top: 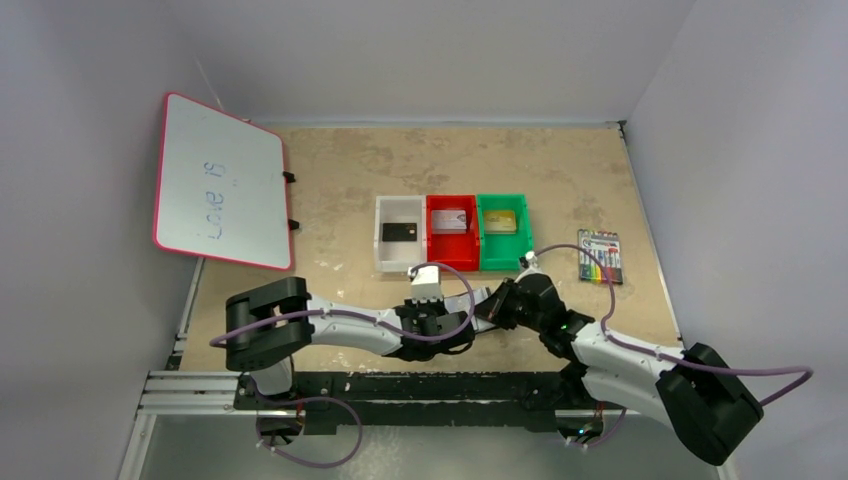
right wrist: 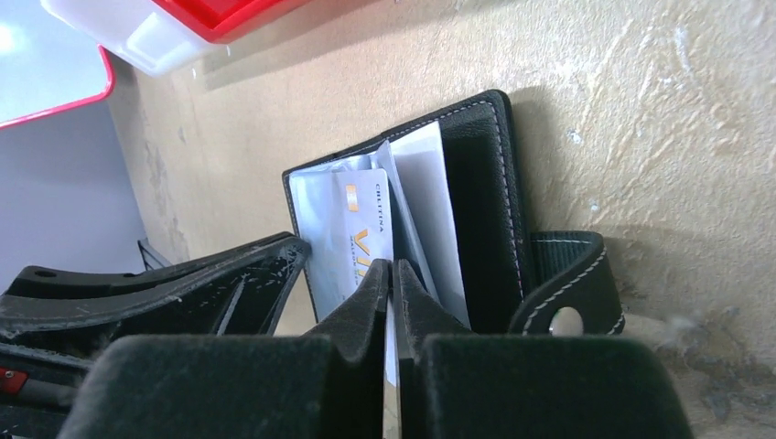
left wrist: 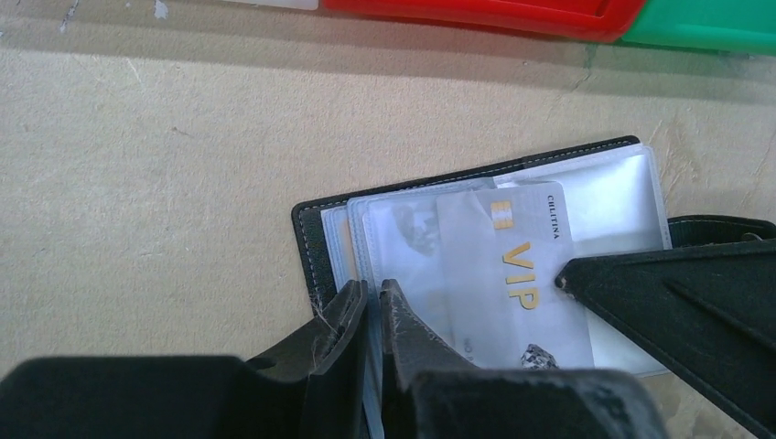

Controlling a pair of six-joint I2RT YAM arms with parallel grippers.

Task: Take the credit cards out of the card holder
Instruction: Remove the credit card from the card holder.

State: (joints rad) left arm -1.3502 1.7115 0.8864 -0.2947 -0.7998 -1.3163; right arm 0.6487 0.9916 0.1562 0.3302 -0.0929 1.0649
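Note:
The black card holder point(left wrist: 307, 242) lies open on the table between both grippers, its clear sleeves fanned out. A pale card point(left wrist: 512, 274) with gold "VIP" lettering sits among the sleeves. My left gripper point(left wrist: 371, 297) is shut on the sleeves at the holder's left edge. My right gripper point(right wrist: 392, 274) is shut on the thin right edge of the VIP card point(right wrist: 361, 229), beside the holder's black cover point(right wrist: 480, 183) and strap tab point(right wrist: 567, 274). In the top view both grippers point(top: 445, 318) point(top: 490, 305) meet and hide the holder.
Just beyond the grippers stand a white bin point(top: 381, 235) with a black card point(top: 400, 231), a red bin point(top: 430, 235) with a silver card point(top: 452, 221) and a green bin point(top: 525, 235) with a gold card point(top: 501, 222). Markers point(top: 599, 256) lie right; a whiteboard point(top: 220, 180) leans left.

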